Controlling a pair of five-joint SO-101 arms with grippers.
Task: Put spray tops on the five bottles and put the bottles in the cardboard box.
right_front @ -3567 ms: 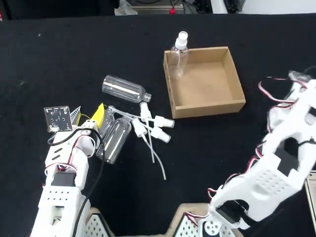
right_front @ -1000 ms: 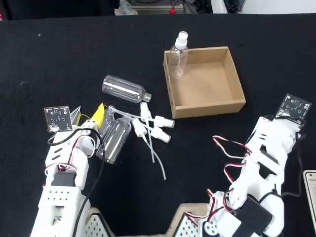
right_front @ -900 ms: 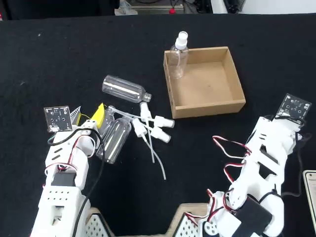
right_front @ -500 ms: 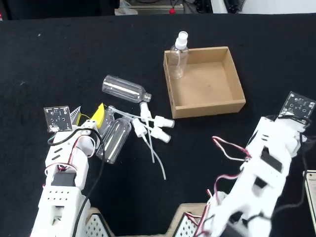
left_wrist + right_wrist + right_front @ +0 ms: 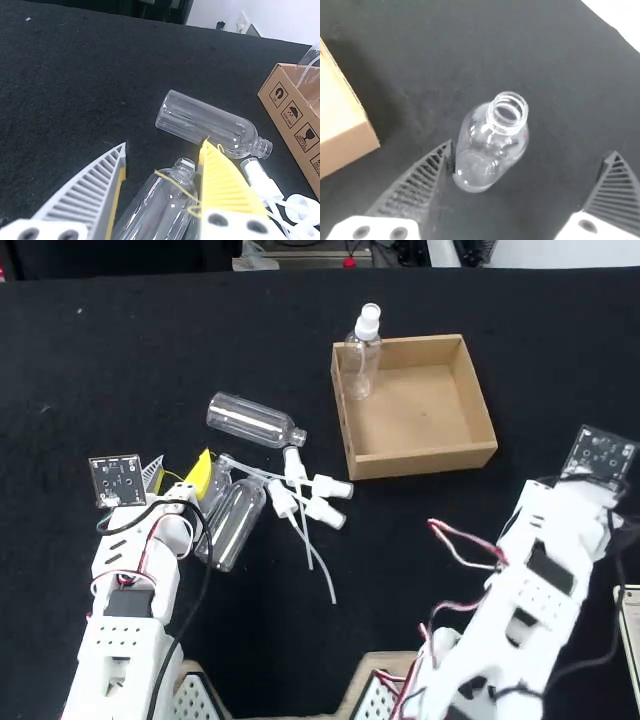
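Observation:
In the left wrist view my left gripper (image 5: 164,146) is open, its grey and yellow fingers astride the neck of a clear uncapped bottle (image 5: 160,202) lying on the black table. A second clear bottle (image 5: 210,125) lies just beyond it. Several white spray tops (image 5: 305,495) with long tubes lie beside the bottles (image 5: 232,520). My right gripper (image 5: 532,149) is open around an upright uncapped bottle (image 5: 492,145), fingers apart from it. A capped bottle (image 5: 363,350) stands at the cardboard box's (image 5: 420,455) far left corner.
The left arm (image 5: 130,580) lies along the near left of the table. The right arm (image 5: 540,580) stands at the near right, right of the box corner (image 5: 342,130). Black cloth stretches bare between the spray tops and the right arm.
The right arm has risen and shifted a little over the last seconds, ending beside the box. The left arm, bottles and spray tops have not moved.

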